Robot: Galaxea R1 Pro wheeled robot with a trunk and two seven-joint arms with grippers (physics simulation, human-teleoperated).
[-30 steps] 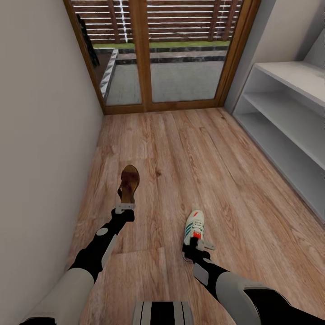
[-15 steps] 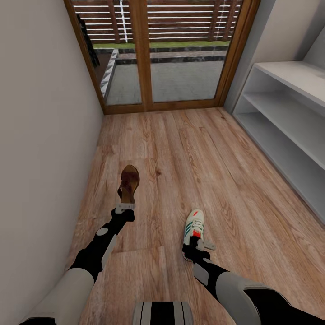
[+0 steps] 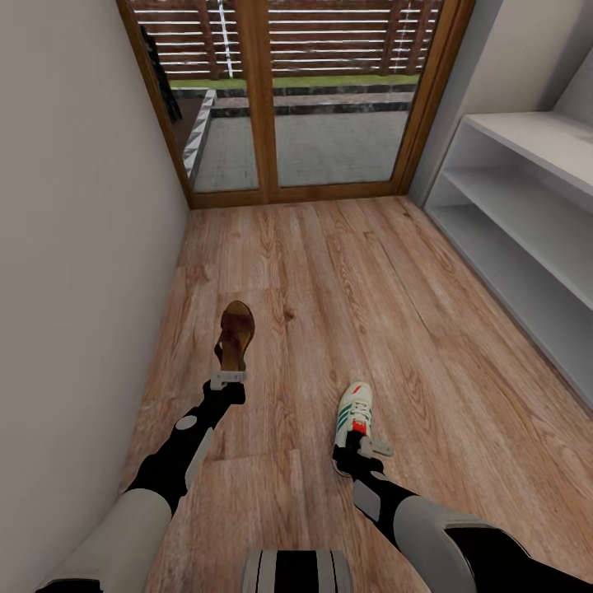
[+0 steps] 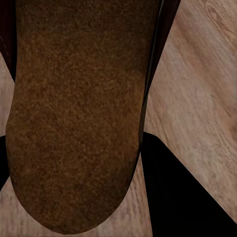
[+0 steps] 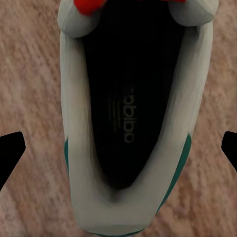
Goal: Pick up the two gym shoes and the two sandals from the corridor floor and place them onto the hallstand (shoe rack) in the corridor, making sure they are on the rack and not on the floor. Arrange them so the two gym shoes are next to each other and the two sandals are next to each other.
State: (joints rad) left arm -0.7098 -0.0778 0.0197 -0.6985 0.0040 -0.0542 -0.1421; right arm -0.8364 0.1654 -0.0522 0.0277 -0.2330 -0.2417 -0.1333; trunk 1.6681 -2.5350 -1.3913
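Here, my left gripper (image 3: pixel 228 380) pinched a brown sandal (image 3: pixel 235 333) at eleven o'clock; my right gripper (image 3: pixel 363 447) straddled a gym shoe (image 3: pixel 354 420) at one o'clock, its closure unclear, hallstand (image 3: pixel 527 222) at two.

Light brown wood-grain corridor floor (image 3: pixel 371 272) ran from the glazed wooden doors (image 3: pixel 296 99) toward the camera. A white gym shoe (image 3: pixel 354 416) lay on its planks at lower centre. The pale hallstand (image 3: pixel 527 214) stood on the floor along the right wall.
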